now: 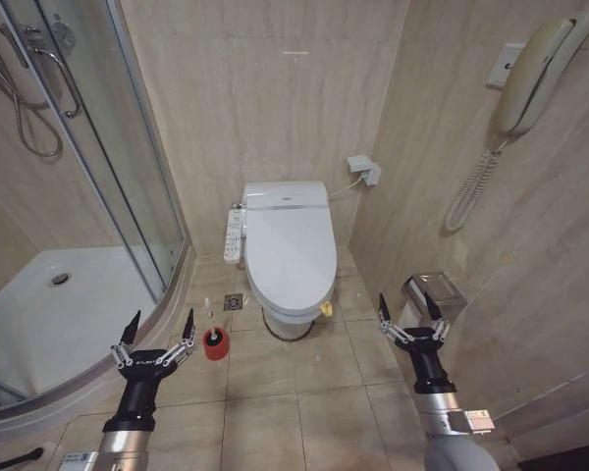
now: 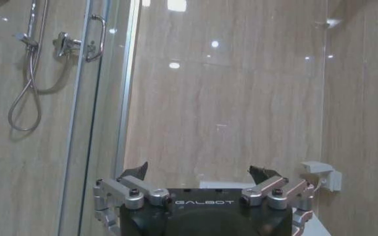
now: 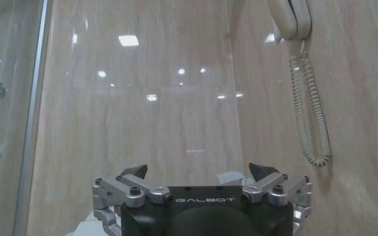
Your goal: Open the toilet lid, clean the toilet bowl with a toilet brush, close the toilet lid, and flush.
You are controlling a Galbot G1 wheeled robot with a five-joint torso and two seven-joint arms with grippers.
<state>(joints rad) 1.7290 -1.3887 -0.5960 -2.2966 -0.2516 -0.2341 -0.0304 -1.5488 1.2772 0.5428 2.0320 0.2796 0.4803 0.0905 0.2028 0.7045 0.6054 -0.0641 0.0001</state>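
Note:
The toilet lid (image 1: 291,247) lies shut over the toilet bowl, which is hidden under it, against the far wall; a small yellow tie (image 1: 326,309) hangs at its front right rim. The toilet brush (image 1: 213,336) stands on the floor left of the toilet in a red holder cup (image 1: 216,345), only its short handle top showing. My left gripper (image 1: 159,328) is raised high above the floor at lower left, open and empty, just left of the red cup. At the lower right my right gripper (image 1: 406,305) is held up, open and empty. Both grippers (image 2: 200,173) (image 3: 198,170) point at the tiled wall.
A glass shower enclosure (image 1: 128,167) with a white tray (image 1: 69,314) fills the left side. A control panel (image 1: 234,235) sits at the toilet's left. A wall phone (image 1: 530,78) with coiled cord and a metal paper holder (image 1: 432,290) hang on the right wall. Tiled floor lies before the toilet.

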